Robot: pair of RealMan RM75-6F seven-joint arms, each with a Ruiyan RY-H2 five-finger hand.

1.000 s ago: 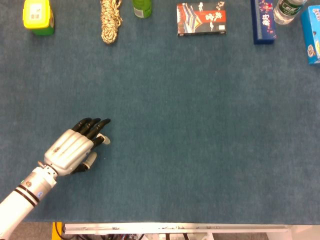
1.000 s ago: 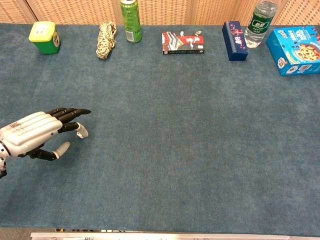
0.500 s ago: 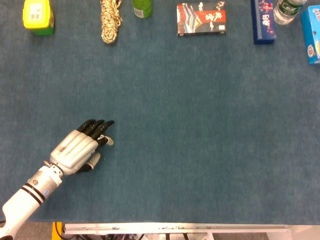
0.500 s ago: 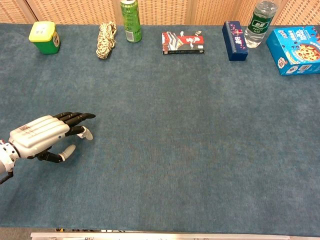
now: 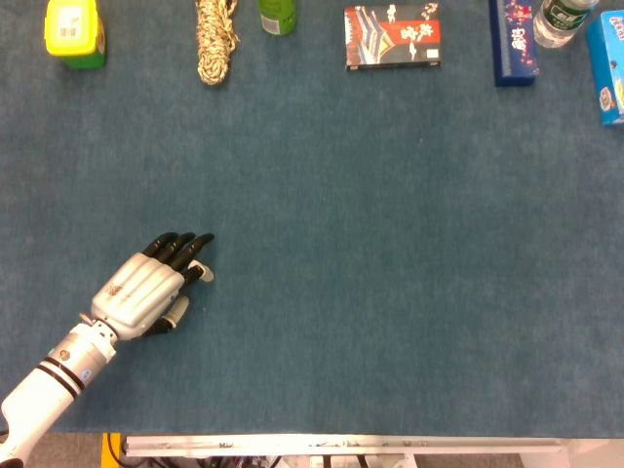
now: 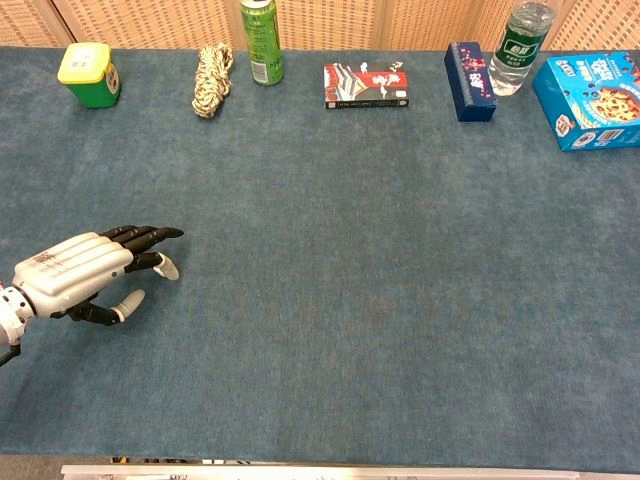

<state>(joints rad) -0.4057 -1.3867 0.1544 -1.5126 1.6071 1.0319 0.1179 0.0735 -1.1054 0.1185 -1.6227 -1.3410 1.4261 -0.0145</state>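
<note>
Blue felt covers the worktop [image 6: 350,300], with woven panelling behind it at 12 o'clock in the chest view. The left robot hand [image 5: 146,288] [image 6: 75,275] hovers low at about 8 o'clock, palm down, fingers extended and close together, holding nothing; the right robot hand appears in neither view. Nearest items lie well apart at 11 o'clock: a coiled rope [image 6: 211,78], a yellow-lidded green tub [image 6: 89,74] and a green can [image 6: 260,40]. Further along the far edge lie a red-black card box [image 6: 365,85], a navy box [image 6: 469,67], a water bottle [image 6: 520,45] and a blue biscuit box [image 6: 590,86]. Judged step: idling, with no contact made. Any next move calls for a long forward reach towards 11–12 o'clock with fingers spread before closing.
</note>
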